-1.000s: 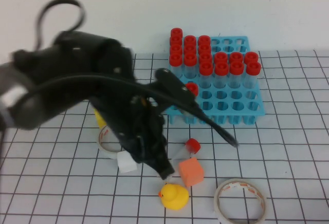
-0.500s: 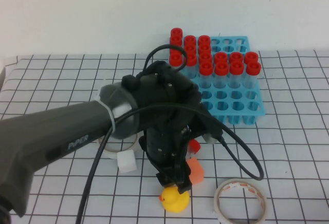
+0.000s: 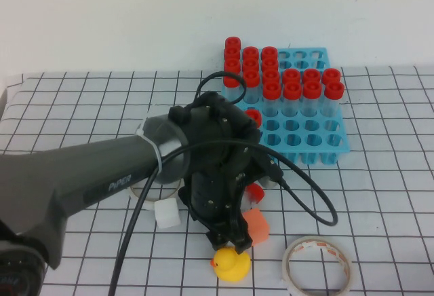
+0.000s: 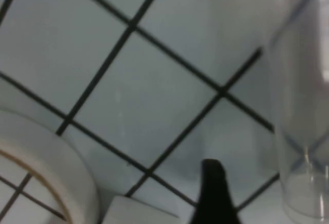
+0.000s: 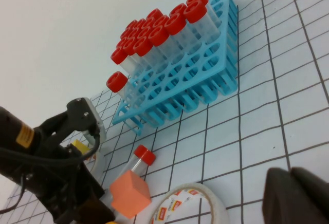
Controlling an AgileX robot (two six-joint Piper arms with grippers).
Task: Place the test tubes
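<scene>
A blue rack [image 3: 308,136] at the back right holds several red-capped test tubes [image 3: 271,79]. One loose red-capped tube [image 3: 255,191] lies on the grid mat in front of the rack, mostly hidden by my left arm. My left gripper [image 3: 228,240] points down between that tube and the yellow duck, open and holding nothing. The left wrist view has one dark fingertip [image 4: 213,193] with the clear tube [image 4: 303,106] lying beside it, untouched. My right gripper [image 5: 295,196] hovers low over the mat at the right, shut and empty.
An orange cube [image 3: 256,225] sits right beside the loose tube. A yellow duck [image 3: 230,266] is just below the left gripper. A white cube [image 3: 166,214] and a tape roll [image 3: 144,191] lie to the left. Another tape roll [image 3: 317,266] lies at the front right.
My left arm has swung in from the left and settled over the loose tube. Its jaws have gone from shut to open. The right gripper has not moved.
</scene>
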